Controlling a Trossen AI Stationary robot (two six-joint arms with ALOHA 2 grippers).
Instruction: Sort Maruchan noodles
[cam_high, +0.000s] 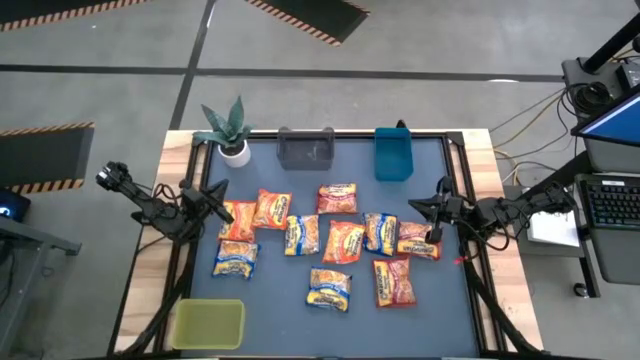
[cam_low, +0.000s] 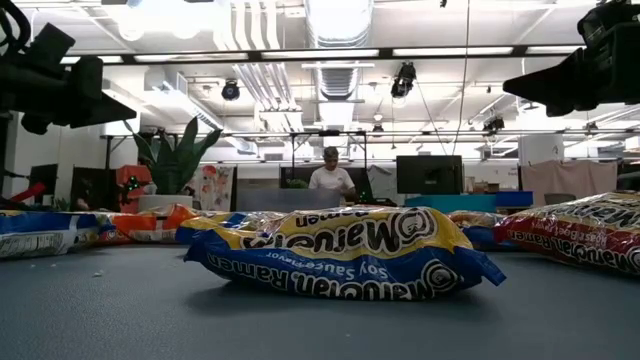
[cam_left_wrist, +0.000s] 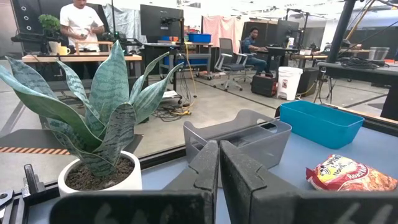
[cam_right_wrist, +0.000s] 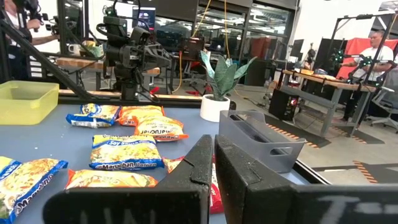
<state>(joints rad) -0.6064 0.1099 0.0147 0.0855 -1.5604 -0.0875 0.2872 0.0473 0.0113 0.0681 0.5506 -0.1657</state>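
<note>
Several Maruchan noodle packets lie flat in the middle of the dark mat: orange ones (cam_high: 272, 209), yellow-and-blue ones (cam_high: 235, 258) and red-pink ones (cam_high: 393, 282). A yellow-and-blue packet (cam_low: 335, 250) fills the low view. My left gripper (cam_high: 228, 212) (cam_left_wrist: 218, 163) is shut and hangs above the left end of the packets, pointing toward the far bins. My right gripper (cam_high: 412, 206) (cam_right_wrist: 214, 155) is also shut, above the packets' right end, and points across the table to the left. In the low view both grippers (cam_low: 128, 103) (cam_low: 508, 86) are raised clear of the packets.
A grey bin (cam_high: 305, 148) and a blue bin (cam_high: 393, 153) stand at the mat's far edge, with a potted plant (cam_high: 228, 135) at the far left corner. A yellow-green bin (cam_high: 208, 323) sits at the near left corner. People work at desks in the room beyond.
</note>
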